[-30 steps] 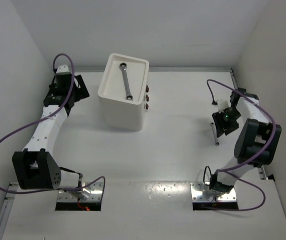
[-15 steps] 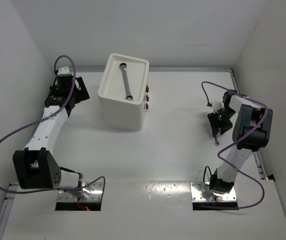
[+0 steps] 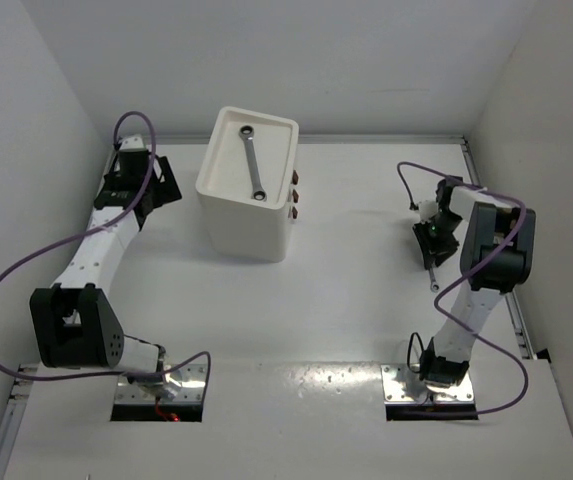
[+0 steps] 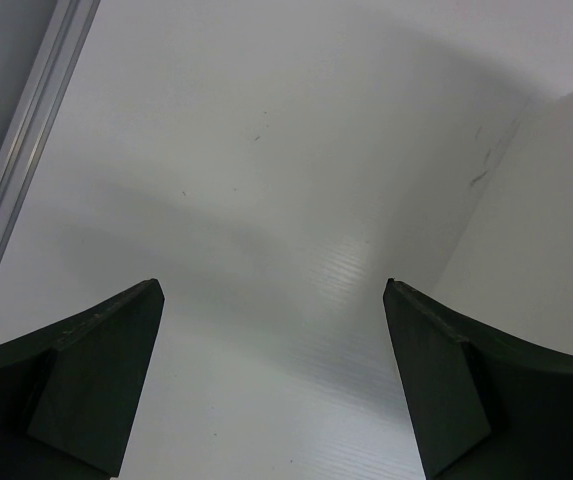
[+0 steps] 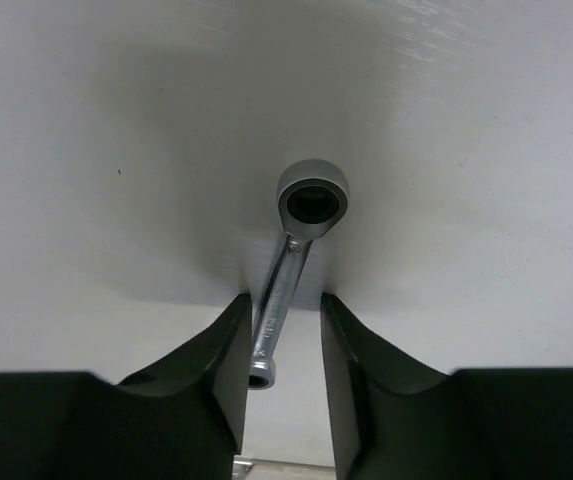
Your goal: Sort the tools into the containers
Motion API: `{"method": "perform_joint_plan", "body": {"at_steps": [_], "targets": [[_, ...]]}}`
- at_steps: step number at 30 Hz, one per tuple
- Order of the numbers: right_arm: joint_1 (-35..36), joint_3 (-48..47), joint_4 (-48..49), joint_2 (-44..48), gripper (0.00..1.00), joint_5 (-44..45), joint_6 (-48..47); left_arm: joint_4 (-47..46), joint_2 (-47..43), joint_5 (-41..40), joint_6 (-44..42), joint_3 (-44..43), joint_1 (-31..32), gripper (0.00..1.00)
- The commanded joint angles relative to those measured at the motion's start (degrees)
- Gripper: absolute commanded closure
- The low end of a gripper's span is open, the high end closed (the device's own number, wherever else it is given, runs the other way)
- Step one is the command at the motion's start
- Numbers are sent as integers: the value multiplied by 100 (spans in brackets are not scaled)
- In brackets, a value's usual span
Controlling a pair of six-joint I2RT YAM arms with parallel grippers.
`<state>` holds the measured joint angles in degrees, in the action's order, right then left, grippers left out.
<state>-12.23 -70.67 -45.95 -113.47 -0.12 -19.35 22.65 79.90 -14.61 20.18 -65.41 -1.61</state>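
A slim silver wrench (image 5: 288, 285) lies on the white table at the right, its ring head (image 5: 313, 200) pointing away from me. My right gripper (image 5: 286, 300) straddles its shank with the jaws narrowed. The left finger (image 5: 228, 340) touches the shank and a small gap stays on the other side. From above, that gripper (image 3: 434, 244) covers most of this wrench (image 3: 432, 279). Another silver wrench (image 3: 254, 164) rests in the tray top of the white cabinet (image 3: 236, 225). My left gripper (image 3: 162, 180) hangs wide open and holds nothing, left of the cabinet.
Small dark red drawer handles (image 3: 294, 196) show on the cabinet's right face. The cabinet's white wall (image 4: 551, 250) stands close to the right of my left gripper (image 4: 271, 290). An aluminium rail (image 4: 26, 150) runs along the table's left edge. Side walls enclose the table.
My right gripper has shifted slightly left over the wrench, and its jaws have narrowed around the shank. The left arm has barely moved.
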Motion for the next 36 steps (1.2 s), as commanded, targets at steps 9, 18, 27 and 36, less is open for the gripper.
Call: {"method": "perform_joint_plan", "body": {"at_steps": [9,18,27,36], "targets": [[28,36,78,-395,100,38,433,-147,149,-24,38,-315,-41,1],[80,-911,-930,105,100,-953,494,-147,149,29,38,-315,-41,1],[335,-3179,-2435,211,100,-3200,994,-147,149,134,91,-262,-41,1],[1380,-5964,-1585,-218,100,-5392,3435,-95,96,187,-41,-429,-41,1]]}}
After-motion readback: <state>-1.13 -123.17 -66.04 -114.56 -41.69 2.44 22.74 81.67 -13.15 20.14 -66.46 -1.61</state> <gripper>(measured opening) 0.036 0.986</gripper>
